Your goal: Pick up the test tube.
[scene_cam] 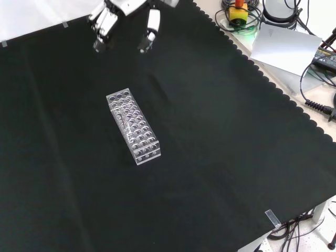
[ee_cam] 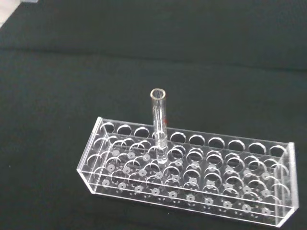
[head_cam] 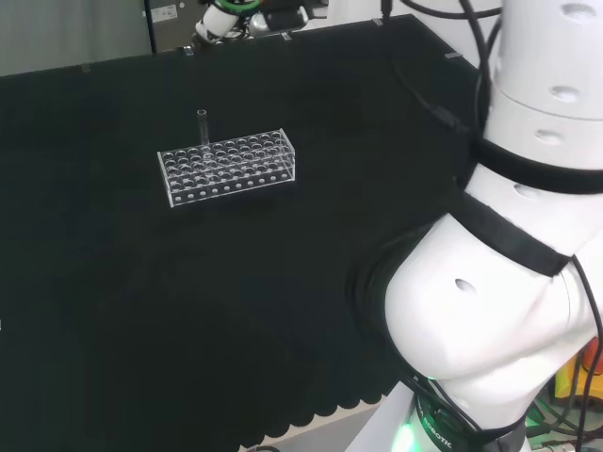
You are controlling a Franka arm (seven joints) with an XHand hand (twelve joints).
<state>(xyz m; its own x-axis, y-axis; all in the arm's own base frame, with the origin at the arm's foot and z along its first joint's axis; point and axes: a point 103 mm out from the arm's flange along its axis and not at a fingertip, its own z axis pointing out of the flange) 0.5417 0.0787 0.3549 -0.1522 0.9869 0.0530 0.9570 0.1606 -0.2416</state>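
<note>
A clear test tube (head_cam: 202, 127) stands upright in a clear plastic rack (head_cam: 226, 168) on the black cloth, in the rack's far row, a little left of its middle in the head view. In the front view the rack (scene_cam: 142, 144) lies mid-cloth with the tube (scene_cam: 124, 118) in its upper half. The hand (scene_cam: 107, 21) hangs at that view's top, above the rack and apart from it, open, with its fingers relaxed and nothing in them. The wrist view looks down on the tube (ee_cam: 159, 124), whose open mouth rises well above the rack (ee_cam: 192, 177). The rack's other holes look empty.
The cloth's scalloped edge (scene_cam: 273, 84) runs down the right of the front view. Beyond it lie a grey sheet (scene_cam: 286, 44), cables (scene_cam: 315, 105) and a yellow and red device (scene_cam: 239, 11). The arm's white links (head_cam: 509, 264) stand at the head view's right.
</note>
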